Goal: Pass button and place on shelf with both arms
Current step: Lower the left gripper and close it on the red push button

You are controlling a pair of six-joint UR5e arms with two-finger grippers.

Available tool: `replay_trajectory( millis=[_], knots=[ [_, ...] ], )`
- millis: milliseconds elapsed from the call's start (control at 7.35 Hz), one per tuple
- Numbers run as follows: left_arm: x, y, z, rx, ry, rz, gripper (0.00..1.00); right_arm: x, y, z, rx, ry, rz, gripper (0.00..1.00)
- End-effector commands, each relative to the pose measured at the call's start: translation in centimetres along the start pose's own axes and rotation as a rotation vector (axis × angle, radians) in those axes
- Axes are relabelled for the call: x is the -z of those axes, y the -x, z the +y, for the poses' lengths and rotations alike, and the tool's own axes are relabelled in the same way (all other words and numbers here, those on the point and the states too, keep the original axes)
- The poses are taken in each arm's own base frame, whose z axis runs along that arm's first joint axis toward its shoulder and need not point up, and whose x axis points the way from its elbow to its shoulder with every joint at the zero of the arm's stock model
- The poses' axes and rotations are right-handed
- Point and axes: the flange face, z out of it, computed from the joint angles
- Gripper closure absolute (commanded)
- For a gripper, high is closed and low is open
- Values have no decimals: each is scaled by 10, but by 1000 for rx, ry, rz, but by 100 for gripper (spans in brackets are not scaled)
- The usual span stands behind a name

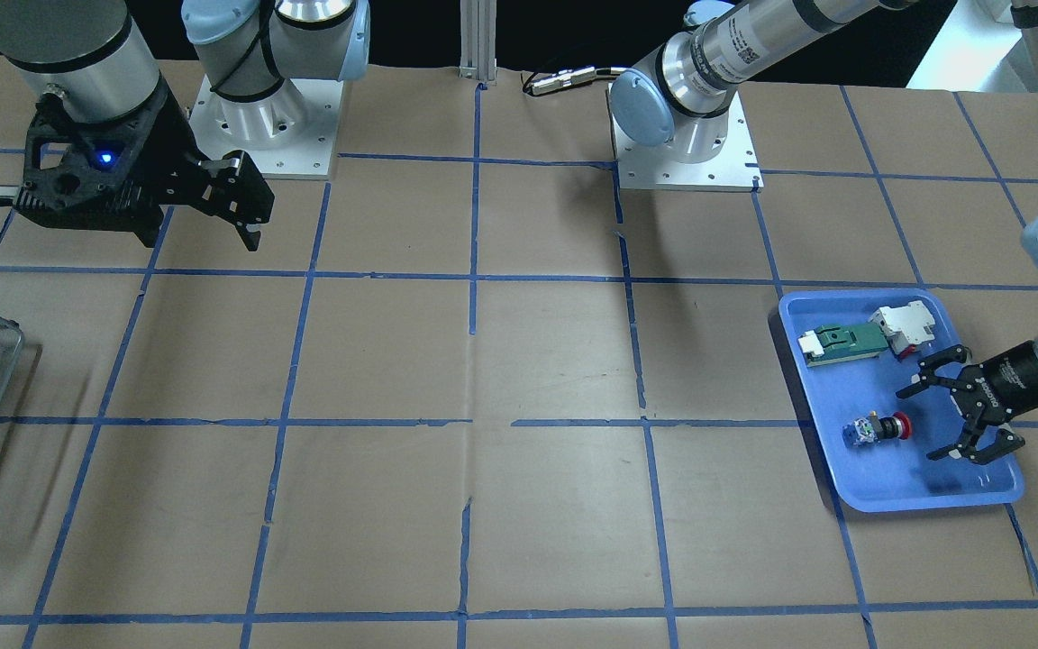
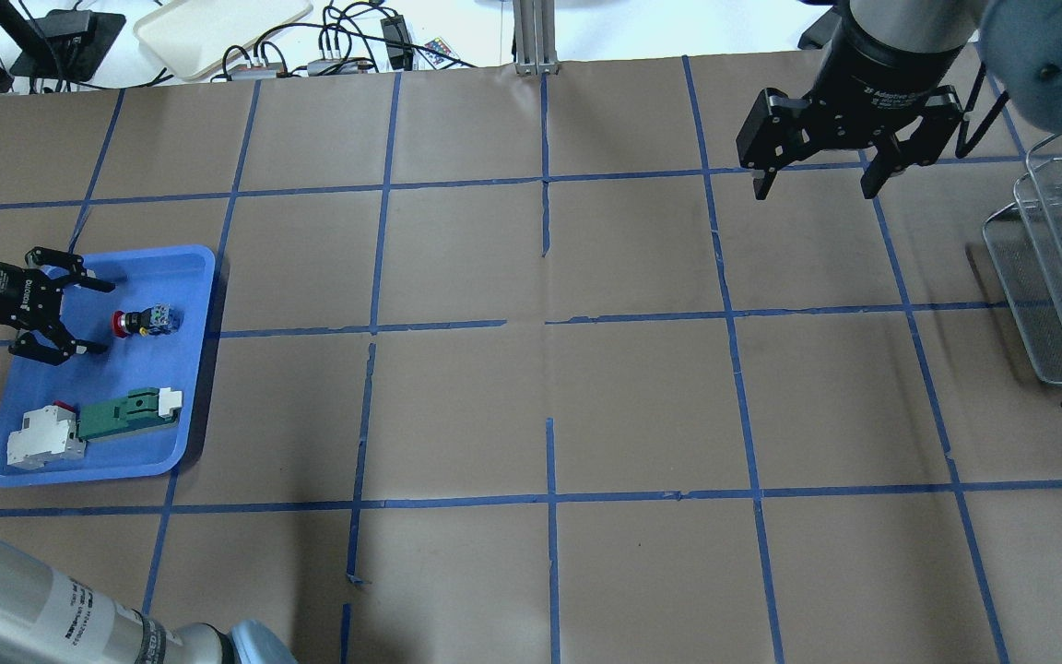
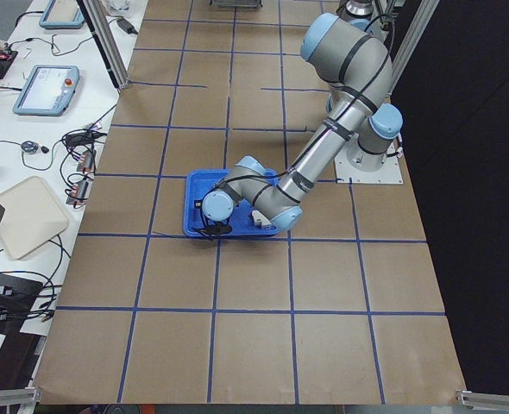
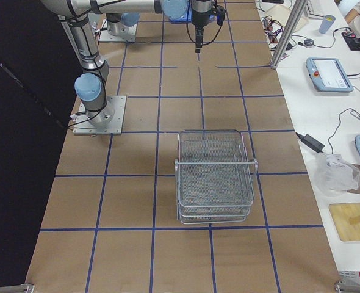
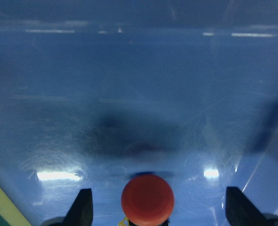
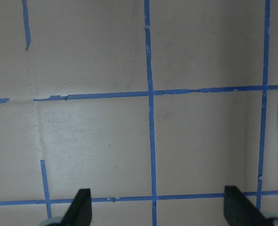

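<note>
Red-capped and close under the left wrist camera, the small push button [image 5: 147, 198], with a black cylindrical body and a blue-white rear block, lies on its side on the floor of the blue plastic tray [image 2: 182, 263] at the left of the overhead frame, its cap pointing toward the left gripper [image 2: 105, 319]. That black two-finger gripper hangs low over the tray with its fingers spread wide, one on either side of the cap, apparently touching nothing. Lower in the same tray, a flat green-and-white part [image 2: 125, 413] and a white block [image 2: 38, 438] lie side by side. Well apart, at the upper right, the right gripper [image 2: 813, 189] hovers above the brown paper-covered table [image 2: 549, 397], fingers likewise spread and empty, near the silver wire-mesh shelf [image 2: 1061, 277] at the right edge. The step in hand looks like the first pickup. Next, I judge, the left fingers must advance to bracket the black body and close squarely, since the round body could roll or slip out.
</note>
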Motion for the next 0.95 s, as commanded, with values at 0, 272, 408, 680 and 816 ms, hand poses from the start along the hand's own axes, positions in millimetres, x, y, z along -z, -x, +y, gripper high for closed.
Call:
replay_trajectory(
  millis=[0,272,408,680,816],
  knots=[
    [-8,-2,1,0,29,7,1,0,0,0,3,0,0,0],
    [-13,-2,-1,5,43,10,1,0,0,0,-2,0,0,0],
    [-13,-2,-1,4,44,9,1,0,0,0,-5,1,0,0],
    [-13,-3,-1,3,44,11,19,0,0,0,-5,0,0,0],
    [-14,-2,-1,8,51,5,45,0,0,0,-2,1,0,0]
  ],
)
